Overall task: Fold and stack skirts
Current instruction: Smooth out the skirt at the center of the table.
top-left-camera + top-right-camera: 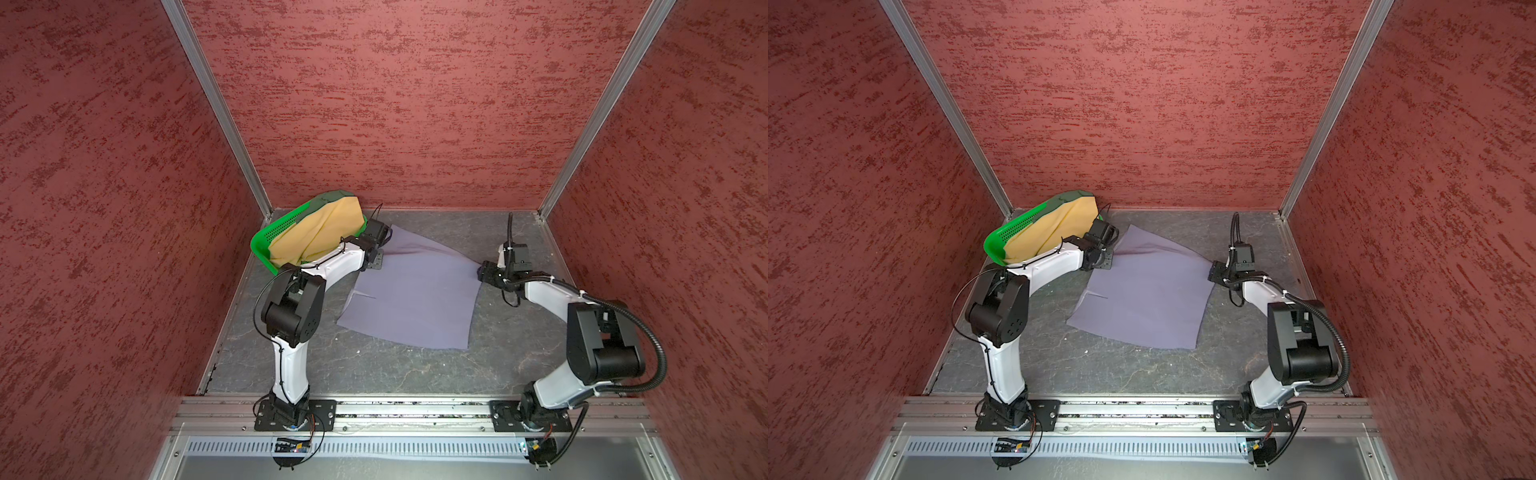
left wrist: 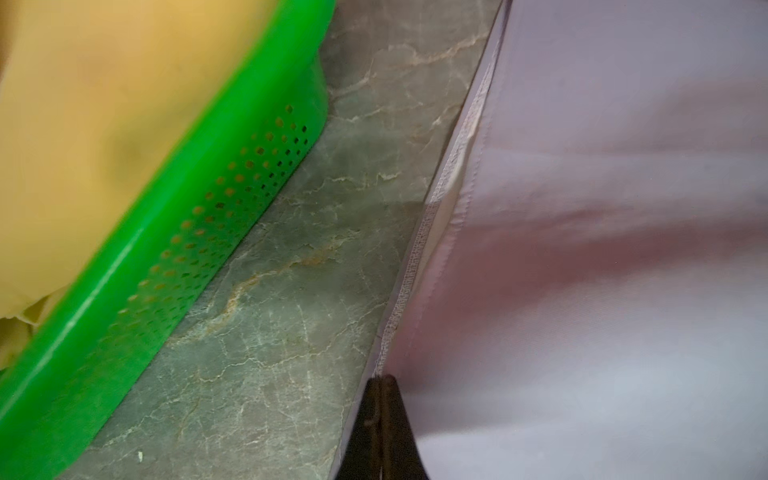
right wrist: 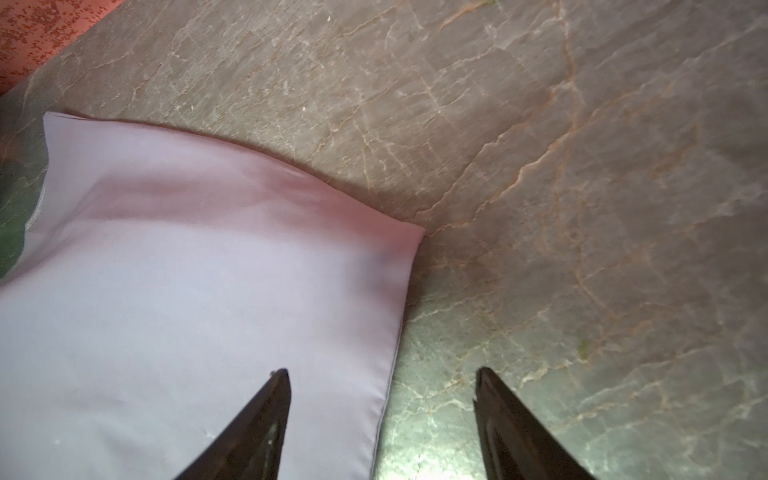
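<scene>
The lavender-grey skirt (image 1: 415,299) (image 1: 1150,299) lies spread on the table's middle. My left gripper (image 2: 384,379) (image 1: 376,261) is shut on its stitched left edge (image 2: 419,249), next to the basket. At the skirt's right corner, my right gripper (image 3: 382,371) (image 1: 482,270) stands open. One of its fingers (image 3: 266,415) is over the cloth (image 3: 187,311) and the other is over bare table. It grips nothing. The mustard-yellow skirt (image 1: 316,232) (image 2: 83,124) fills the basket. A strip of the dark green skirt (image 1: 332,195) (image 1: 1073,194) shows behind it.
The bright green perforated basket (image 1: 259,245) (image 1: 992,245) (image 2: 187,208) sits tilted in the back left corner, close to my left wrist. Red textured walls (image 1: 415,104) close in the back and both sides. The grey marbled tabletop (image 1: 374,365) runs to the front rail.
</scene>
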